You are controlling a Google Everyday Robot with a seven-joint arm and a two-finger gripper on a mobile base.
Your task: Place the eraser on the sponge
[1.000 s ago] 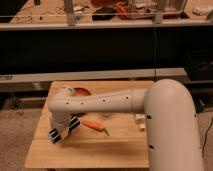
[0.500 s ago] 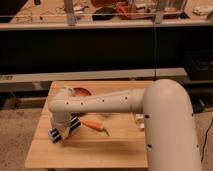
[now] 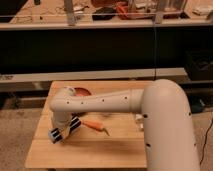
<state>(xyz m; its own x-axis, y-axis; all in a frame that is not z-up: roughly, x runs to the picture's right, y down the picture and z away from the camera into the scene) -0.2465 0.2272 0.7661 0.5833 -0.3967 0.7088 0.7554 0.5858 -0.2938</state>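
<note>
My gripper (image 3: 62, 131) hangs from the white arm, down at the left side of the wooden table (image 3: 85, 152), its dark and white tip a little above the tabletop. A pale blue patch at the tip's lower left looks like the sponge (image 3: 53, 134), mostly covered by the gripper. The eraser is hidden; I cannot make it out in or under the gripper. An orange carrot (image 3: 95, 126) lies just right of the gripper, pointing right.
An orange bowl (image 3: 83, 92) sits at the back of the table, partly behind the arm. My bulky white forearm (image 3: 160, 120) covers the table's right side. A dark shelf unit and a metal rail stand behind the table.
The arm and gripper have sunk very slightly toward the tabletop at the same spot. The carrot and bowl have not moved.
</note>
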